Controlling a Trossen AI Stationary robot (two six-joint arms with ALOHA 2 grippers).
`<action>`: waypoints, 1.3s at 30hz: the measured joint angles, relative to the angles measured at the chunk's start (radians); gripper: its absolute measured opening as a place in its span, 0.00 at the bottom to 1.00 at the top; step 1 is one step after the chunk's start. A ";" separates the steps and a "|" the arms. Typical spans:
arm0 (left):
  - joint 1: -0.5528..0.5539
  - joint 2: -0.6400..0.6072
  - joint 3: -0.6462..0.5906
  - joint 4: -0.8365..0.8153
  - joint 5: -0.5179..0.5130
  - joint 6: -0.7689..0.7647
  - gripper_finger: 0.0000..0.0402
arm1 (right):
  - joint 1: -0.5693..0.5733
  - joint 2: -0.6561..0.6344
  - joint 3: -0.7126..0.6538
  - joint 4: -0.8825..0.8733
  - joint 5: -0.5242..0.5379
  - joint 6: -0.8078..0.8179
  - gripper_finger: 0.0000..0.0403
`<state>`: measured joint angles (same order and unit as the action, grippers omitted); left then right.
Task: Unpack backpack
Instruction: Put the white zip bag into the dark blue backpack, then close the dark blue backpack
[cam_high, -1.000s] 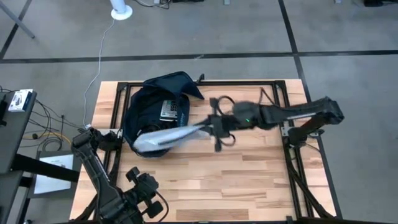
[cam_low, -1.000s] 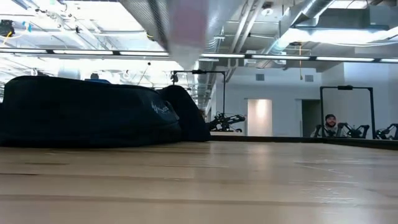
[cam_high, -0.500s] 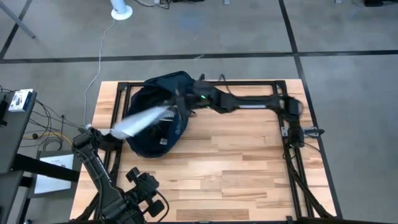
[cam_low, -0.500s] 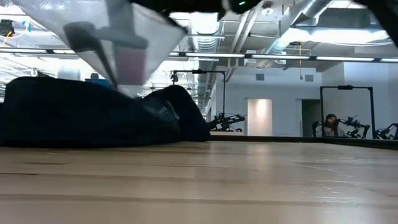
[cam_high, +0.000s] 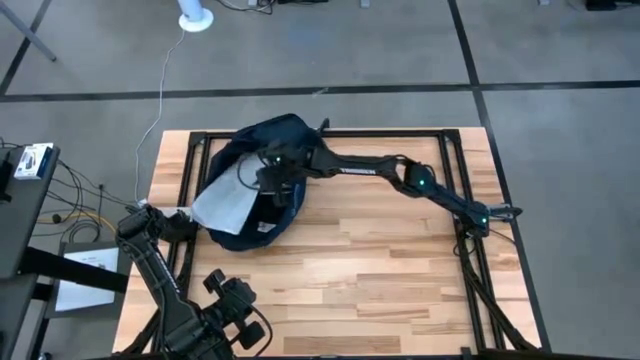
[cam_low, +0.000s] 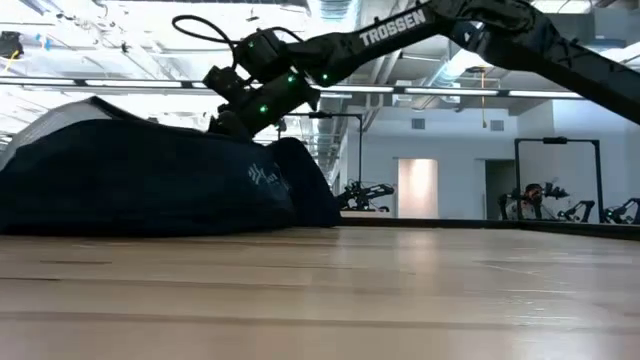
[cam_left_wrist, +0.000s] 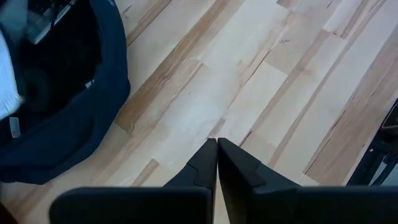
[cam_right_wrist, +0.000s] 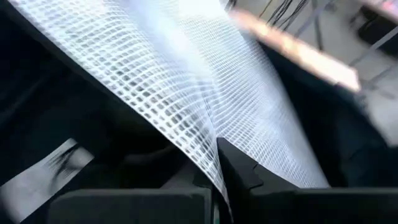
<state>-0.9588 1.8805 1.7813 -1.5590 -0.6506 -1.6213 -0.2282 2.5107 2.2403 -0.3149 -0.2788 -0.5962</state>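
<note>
The dark navy backpack (cam_high: 262, 150) lies on its side at the table's far left, its opening upward (cam_low: 140, 180). A pale mesh pouch (cam_high: 225, 203) lies slanting across the backpack's left part. My right gripper (cam_high: 263, 185) reaches over the backpack from the table's right and is shut on the pouch (cam_right_wrist: 186, 81). My left gripper (cam_left_wrist: 216, 144) is shut on nothing, above bare wood near the table's front left (cam_high: 222, 288), with the backpack (cam_left_wrist: 68, 124) off to its side. My right gripper pinches an edge of the mesh pouch (cam_right_wrist: 210, 144) between its two fingers, slanting down from the table's right side. The pouch spreads away from the fingers toward the table's left edge and rests on the backpack's left rim (cam_high: 205, 215).
Dark things and a pale labelled item (cam_high: 270, 175) show inside the backpack. Black frame rails (cam_high: 400, 132) run along the table's far and side edges. Bare wood (cam_high: 380, 260) covers the table's middle, right and near parts. A person (cam_low: 528, 195) is far off in the room.
My right gripper has gone from the table's middle toward the left edge and down onto the backpack, still shut on the pouch. The pouch, earlier hanging in the air, has swung over and now lies across the backpack's left part.
</note>
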 joint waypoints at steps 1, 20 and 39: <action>0.000 0.000 0.000 -0.007 0.000 0.004 0.00 | 0.003 0.000 0.001 -0.032 -0.002 0.000 0.00; 0.018 0.000 0.001 -0.012 0.000 0.056 0.00 | 0.001 -0.120 0.001 -0.305 0.534 0.050 0.17; 0.047 0.000 0.001 0.000 0.001 0.077 0.00 | 0.089 -0.148 0.103 -0.785 0.345 0.048 0.61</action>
<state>-0.9115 1.8809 1.7824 -1.5595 -0.6498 -1.5443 -0.1388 2.3632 2.3428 -1.1000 0.0665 -0.5484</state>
